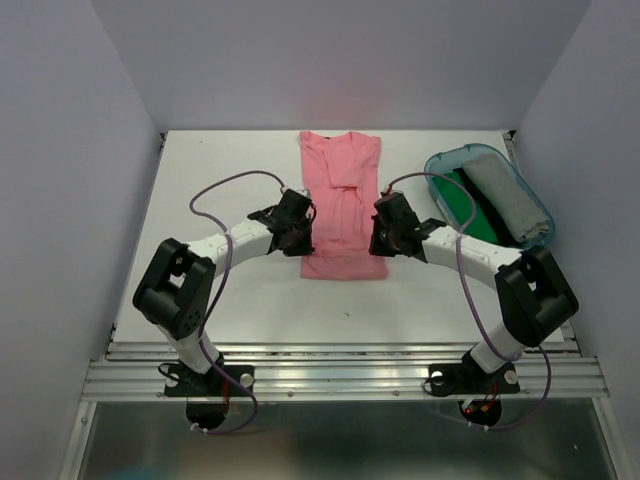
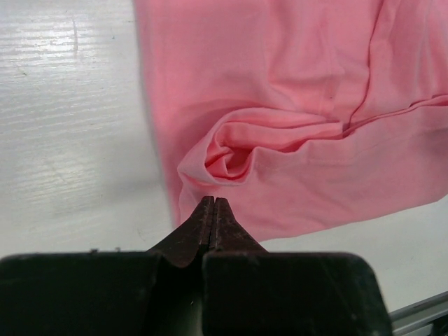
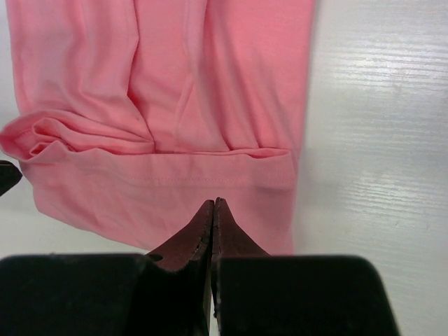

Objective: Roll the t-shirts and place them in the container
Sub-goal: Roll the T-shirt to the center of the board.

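Left tool (image 2: pixel 213 203): jaws together, tip at the near left edge of the pink shirt (image 1: pixel 340 200), beside a small curled fold (image 2: pixel 227 150). Right tool (image 3: pixel 213 203): jaws together, tip over the near hem (image 3: pixel 161 185). Neither pinches cloth. Judgement: both stand at the near corners to begin rolling toward 12 o'clock. Only the overhead view shows the shirt lying lengthwise at the table (image 1: pixel 220 160) centre, and the tub (image 1: pixel 440 165) at 2 o'clock.
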